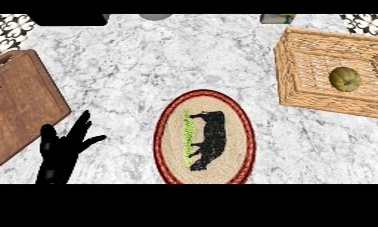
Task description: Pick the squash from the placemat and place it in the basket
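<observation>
Lower left, our left hand (pixel 63 151) rests open, fingers spread; we see the squash (pixel 345 79) inside the basket (pixel 295 71), upper right, placemat (pixel 204 138) centre.

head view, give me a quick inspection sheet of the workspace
Surface: grey-white marble counter.
Job's things: squash lies inside the wicker basket at right; oval placemat with a black animal figure and red rim has nothing on it.
Clutter: wooden cutting board at the left edge; partly cut-off dark and grey objects along the top edge, too little shown to identify.
Hands: left hand open, fingers up, resting at lower left; right hand not in view.
Cables: nothing seen.
Surroundings: patterned tiles in the upper corners.
</observation>
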You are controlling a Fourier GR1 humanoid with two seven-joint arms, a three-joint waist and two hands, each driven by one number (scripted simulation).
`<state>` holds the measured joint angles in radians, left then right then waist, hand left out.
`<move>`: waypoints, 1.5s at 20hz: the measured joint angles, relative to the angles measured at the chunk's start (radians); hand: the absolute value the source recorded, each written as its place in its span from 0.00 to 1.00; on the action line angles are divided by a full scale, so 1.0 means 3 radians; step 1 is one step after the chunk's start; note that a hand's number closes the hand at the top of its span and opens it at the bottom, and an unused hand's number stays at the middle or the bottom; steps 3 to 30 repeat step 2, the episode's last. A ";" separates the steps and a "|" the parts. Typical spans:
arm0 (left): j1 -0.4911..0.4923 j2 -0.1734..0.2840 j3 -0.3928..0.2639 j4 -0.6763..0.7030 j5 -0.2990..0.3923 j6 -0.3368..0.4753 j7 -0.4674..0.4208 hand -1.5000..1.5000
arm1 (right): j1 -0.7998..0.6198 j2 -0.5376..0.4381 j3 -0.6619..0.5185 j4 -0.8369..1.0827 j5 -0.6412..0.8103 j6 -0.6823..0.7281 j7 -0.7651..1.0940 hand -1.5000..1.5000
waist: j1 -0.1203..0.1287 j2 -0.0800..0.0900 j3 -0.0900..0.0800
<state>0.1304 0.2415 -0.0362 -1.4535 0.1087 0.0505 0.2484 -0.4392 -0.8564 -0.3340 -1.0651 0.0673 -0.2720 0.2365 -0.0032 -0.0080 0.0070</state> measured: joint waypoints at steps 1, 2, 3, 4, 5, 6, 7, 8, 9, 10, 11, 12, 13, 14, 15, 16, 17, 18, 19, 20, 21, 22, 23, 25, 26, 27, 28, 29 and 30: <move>0.0012 0.0002 0.0005 -0.0015 0.0008 -0.0013 0.0003 0.50 | 0.0051 -0.0069 -0.0091 0.0010 -0.0049 0.0045 -0.0003 0.00 | -0.0006 0.0000 -0.0001; 0.0018 -0.0001 0.0004 -0.0033 0.0000 -0.0010 0.0021 0.50 | 0.0120 -0.0091 -0.0168 0.0048 -0.0082 0.0065 -0.0056 0.00 | -0.0006 0.0000 -0.0004; 0.0018 -0.0001 0.0004 -0.0033 0.0000 -0.0010 0.0021 0.50 | 0.0120 -0.0091 -0.0168 0.0048 -0.0082 0.0065 -0.0056 0.00 | -0.0006 0.0000 -0.0004; 0.0018 -0.0001 0.0004 -0.0033 0.0000 -0.0010 0.0021 0.50 | 0.0120 -0.0091 -0.0168 0.0048 -0.0082 0.0065 -0.0056 0.00 | -0.0006 0.0000 -0.0004; 0.0018 -0.0001 0.0004 -0.0033 0.0000 -0.0010 0.0021 0.50 | 0.0120 -0.0091 -0.0168 0.0048 -0.0082 0.0065 -0.0056 0.00 | -0.0006 0.0000 -0.0004; 0.0018 -0.0001 0.0004 -0.0033 0.0000 -0.0010 0.0021 0.50 | 0.0120 -0.0091 -0.0168 0.0048 -0.0082 0.0065 -0.0056 0.00 | -0.0006 0.0000 -0.0004; 0.0018 -0.0001 0.0004 -0.0033 0.0000 -0.0010 0.0021 0.50 | 0.0120 -0.0091 -0.0168 0.0048 -0.0082 0.0065 -0.0056 0.00 | -0.0006 0.0000 -0.0004; 0.0018 -0.0001 0.0004 -0.0033 0.0000 -0.0010 0.0021 0.50 | 0.0120 -0.0091 -0.0168 0.0048 -0.0082 0.0065 -0.0056 0.00 | -0.0006 0.0000 -0.0004; 0.0018 -0.0001 0.0004 -0.0033 0.0000 -0.0010 0.0021 0.50 | 0.0120 -0.0091 -0.0168 0.0048 -0.0082 0.0065 -0.0056 0.00 | -0.0006 0.0000 -0.0004; 0.0018 -0.0001 0.0004 -0.0033 0.0000 -0.0010 0.0021 0.50 | 0.0120 -0.0091 -0.0168 0.0048 -0.0082 0.0065 -0.0056 0.00 | -0.0006 0.0000 -0.0004; 0.0018 -0.0001 0.0004 -0.0033 0.0000 -0.0010 0.0021 0.50 | 0.0120 -0.0091 -0.0168 0.0048 -0.0082 0.0065 -0.0056 0.00 | -0.0006 0.0000 -0.0004; 0.0018 -0.0001 0.0004 -0.0033 0.0000 -0.0010 0.0021 0.50 | 0.0120 -0.0091 -0.0168 0.0048 -0.0082 0.0065 -0.0056 0.00 | -0.0006 0.0000 -0.0004; 0.0018 -0.0001 0.0004 -0.0033 0.0000 -0.0010 0.0021 0.50 | 0.0120 -0.0091 -0.0168 0.0048 -0.0082 0.0065 -0.0056 0.00 | -0.0006 0.0000 -0.0004; 0.0018 -0.0001 0.0004 -0.0033 0.0000 -0.0010 0.0021 0.50 | 0.0120 -0.0091 -0.0168 0.0048 -0.0082 0.0065 -0.0056 0.00 | -0.0006 0.0000 -0.0004; 0.0018 -0.0001 0.0004 -0.0033 0.0000 -0.0010 0.0021 0.50 | 0.0120 -0.0091 -0.0168 0.0048 -0.0082 0.0065 -0.0056 0.00 | -0.0006 0.0000 -0.0004; 0.0018 -0.0001 0.0004 -0.0033 0.0000 -0.0010 0.0021 0.50 | 0.0120 -0.0091 -0.0168 0.0048 -0.0082 0.0065 -0.0056 0.00 | -0.0006 0.0000 -0.0004; 0.0018 -0.0001 0.0004 -0.0033 0.0000 -0.0010 0.0021 0.50 | 0.0120 -0.0091 -0.0168 0.0048 -0.0082 0.0065 -0.0056 0.00 | -0.0006 0.0000 -0.0004; 0.0018 -0.0001 0.0004 -0.0033 0.0000 -0.0010 0.0021 0.50 | 0.0120 -0.0091 -0.0168 0.0048 -0.0082 0.0065 -0.0056 0.00 | -0.0006 0.0000 -0.0004; 0.0018 -0.0001 0.0004 -0.0033 0.0000 -0.0010 0.0021 0.50 | 0.0120 -0.0091 -0.0168 0.0048 -0.0082 0.0065 -0.0056 0.00 | -0.0006 0.0000 -0.0004; 0.0018 -0.0001 0.0004 -0.0033 0.0000 -0.0010 0.0021 0.50 | 0.0120 -0.0091 -0.0168 0.0048 -0.0082 0.0065 -0.0056 0.00 | -0.0006 0.0000 -0.0004; 0.0018 -0.0001 0.0004 -0.0033 0.0000 -0.0010 0.0021 0.50 | 0.0120 -0.0091 -0.0168 0.0048 -0.0082 0.0065 -0.0056 0.00 | -0.0006 0.0000 -0.0004; 0.0018 -0.0001 0.0004 -0.0033 0.0000 -0.0010 0.0021 0.50 | 0.0120 -0.0091 -0.0168 0.0048 -0.0082 0.0065 -0.0056 0.00 | -0.0006 0.0000 -0.0004; 0.0018 -0.0001 0.0004 -0.0033 0.0000 -0.0010 0.0021 0.50 | 0.0120 -0.0091 -0.0168 0.0048 -0.0082 0.0065 -0.0056 0.00 | -0.0006 0.0000 -0.0004; 0.0018 -0.0001 0.0004 -0.0033 0.0000 -0.0010 0.0021 0.50 | 0.0120 -0.0091 -0.0168 0.0048 -0.0082 0.0065 -0.0056 0.00 | -0.0006 0.0000 -0.0004; 0.0018 -0.0001 0.0004 -0.0033 0.0000 -0.0010 0.0021 0.50 | 0.0120 -0.0091 -0.0168 0.0048 -0.0082 0.0065 -0.0056 0.00 | -0.0006 0.0000 -0.0004; 0.0018 -0.0001 0.0004 -0.0033 0.0000 -0.0010 0.0021 0.50 | 0.0120 -0.0091 -0.0168 0.0048 -0.0082 0.0065 -0.0056 0.00 | -0.0006 0.0000 -0.0004; 0.0018 -0.0001 0.0004 -0.0033 0.0000 -0.0010 0.0021 0.50 | 0.0120 -0.0091 -0.0168 0.0048 -0.0082 0.0065 -0.0056 0.00 | -0.0006 0.0000 -0.0004; 0.0018 -0.0001 0.0004 -0.0033 0.0000 -0.0010 0.0021 0.50 | 0.0120 -0.0091 -0.0168 0.0048 -0.0082 0.0065 -0.0056 0.00 | -0.0006 0.0000 -0.0004; 0.0018 -0.0001 0.0004 -0.0033 0.0000 -0.0010 0.0021 0.50 | 0.0120 -0.0091 -0.0168 0.0048 -0.0082 0.0065 -0.0056 0.00 | -0.0006 0.0000 -0.0004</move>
